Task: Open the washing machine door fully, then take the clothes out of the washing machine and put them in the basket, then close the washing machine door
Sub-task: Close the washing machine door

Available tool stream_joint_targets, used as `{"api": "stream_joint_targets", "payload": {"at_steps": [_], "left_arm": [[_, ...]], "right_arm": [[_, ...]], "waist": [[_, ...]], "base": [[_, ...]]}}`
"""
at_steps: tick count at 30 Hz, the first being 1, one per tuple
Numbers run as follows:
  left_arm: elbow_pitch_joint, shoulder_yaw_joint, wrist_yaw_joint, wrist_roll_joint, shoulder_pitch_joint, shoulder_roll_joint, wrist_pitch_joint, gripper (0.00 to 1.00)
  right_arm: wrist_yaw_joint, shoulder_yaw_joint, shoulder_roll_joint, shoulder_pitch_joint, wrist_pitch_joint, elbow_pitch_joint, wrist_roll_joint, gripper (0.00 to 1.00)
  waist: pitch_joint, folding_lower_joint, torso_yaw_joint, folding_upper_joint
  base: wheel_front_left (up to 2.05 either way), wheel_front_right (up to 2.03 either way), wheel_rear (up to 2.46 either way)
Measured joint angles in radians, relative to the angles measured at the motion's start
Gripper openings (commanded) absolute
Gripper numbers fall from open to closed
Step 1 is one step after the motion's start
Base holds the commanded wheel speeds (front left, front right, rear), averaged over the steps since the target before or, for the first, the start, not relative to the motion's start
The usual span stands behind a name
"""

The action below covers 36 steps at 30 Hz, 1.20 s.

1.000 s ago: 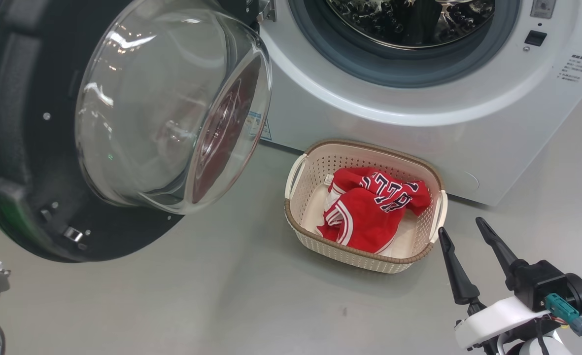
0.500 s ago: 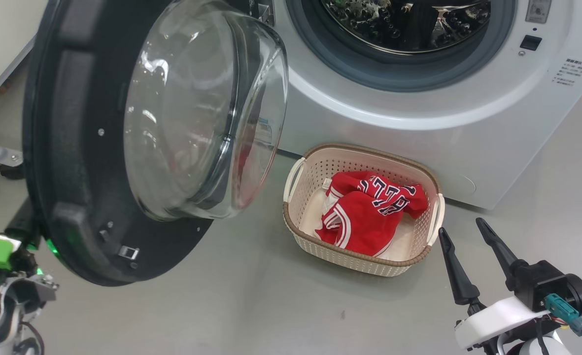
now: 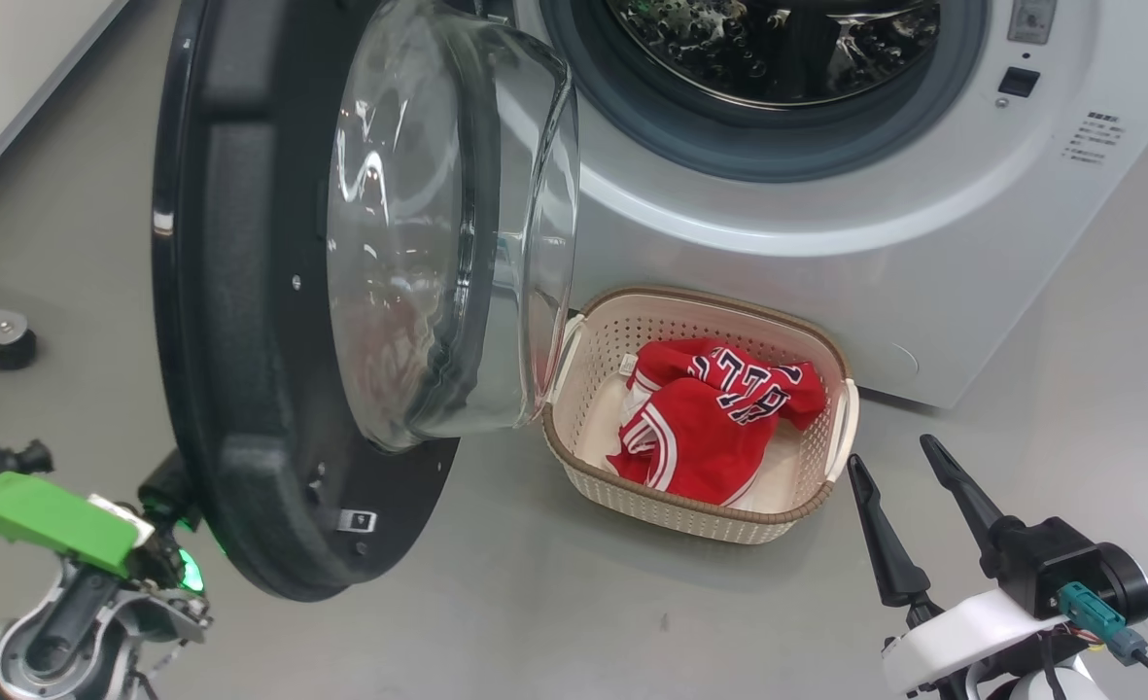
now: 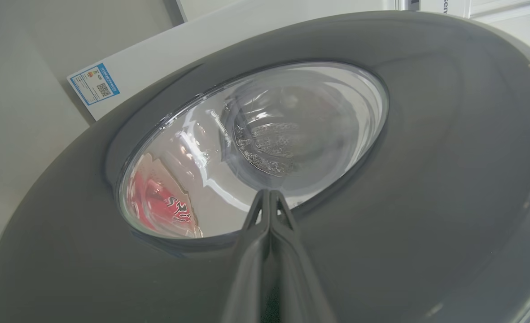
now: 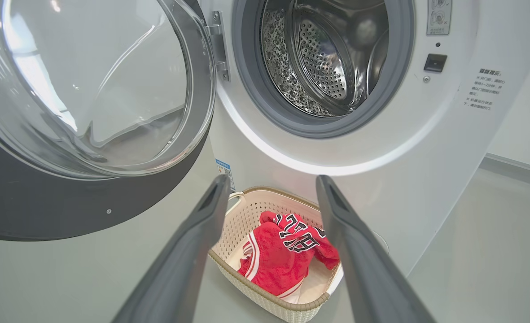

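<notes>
One washing machine door (image 3: pixel 243 321) stands out from the front of the washing machine (image 3: pixel 826 262), hinged at the left of the opening and seen nearly edge-on in the head view. Its glass bowl (image 3: pixel 418 243) bulges toward the machine. One basket (image 3: pixel 676 501) sits on the floor (image 3: pixel 535 603) just before the machine, below the drum (image 5: pixel 323 67), its long axis along the machine's front with a handle at each short end. The clothes (image 3: pixel 705 423) lie in it as one red heap, lettering upward; how many garments I cannot tell. The left end effector (image 4: pixel 269 194) has its two fingers pressed together, tips at the door's outer face; contact is unclear. The right end effector (image 3: pixel 892 457) is spread wide and empty, near the basket's right end.
</notes>
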Motion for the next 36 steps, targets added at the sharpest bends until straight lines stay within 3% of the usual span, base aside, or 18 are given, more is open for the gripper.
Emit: {"api": "stream_joint_targets", "payload": {"at_steps": [19, 36], "left_arm": [[-0.107, -0.092, -0.008, 0.006, 0.019, -0.031, 0.081, 0.00], [-0.106, -0.108, -0.008, 0.019, -0.018, -0.053, 0.098, 0.00]], "right_arm": [[0.004, 0.007, 0.006, -0.041, 0.000, -0.001, 0.000, 1.00], [0.005, 0.007, 0.038, -0.080, -0.026, 0.027, 0.020, 1.00]], "waist": [[0.033, 0.0000, -0.112, 0.0000], [0.071, 0.0000, -0.328, 0.0000]], "base": [[0.00, 0.00, 0.00], [0.00, 0.00, 0.00]]}}
